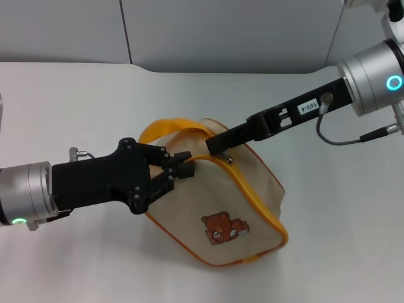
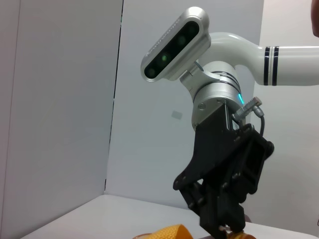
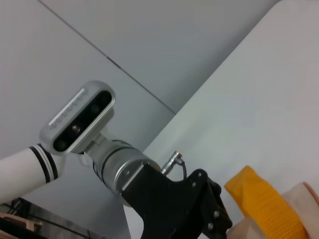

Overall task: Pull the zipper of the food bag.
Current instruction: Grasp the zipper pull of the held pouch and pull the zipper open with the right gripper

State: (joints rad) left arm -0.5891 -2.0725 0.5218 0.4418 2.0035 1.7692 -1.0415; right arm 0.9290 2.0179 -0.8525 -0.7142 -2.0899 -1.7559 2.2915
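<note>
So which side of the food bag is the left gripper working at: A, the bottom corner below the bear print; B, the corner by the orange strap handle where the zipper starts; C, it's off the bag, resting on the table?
B: in the head view the left gripper meets the food bag at its top corner, on the zipper end just below the orange strap handle.

Bright even overhead light, soft faint shadows, no glare, sharp focus

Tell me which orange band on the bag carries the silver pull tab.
The zipper curving along the food bag edge; its tab sits below the right gripper. The strap handle arches plain above.
</note>
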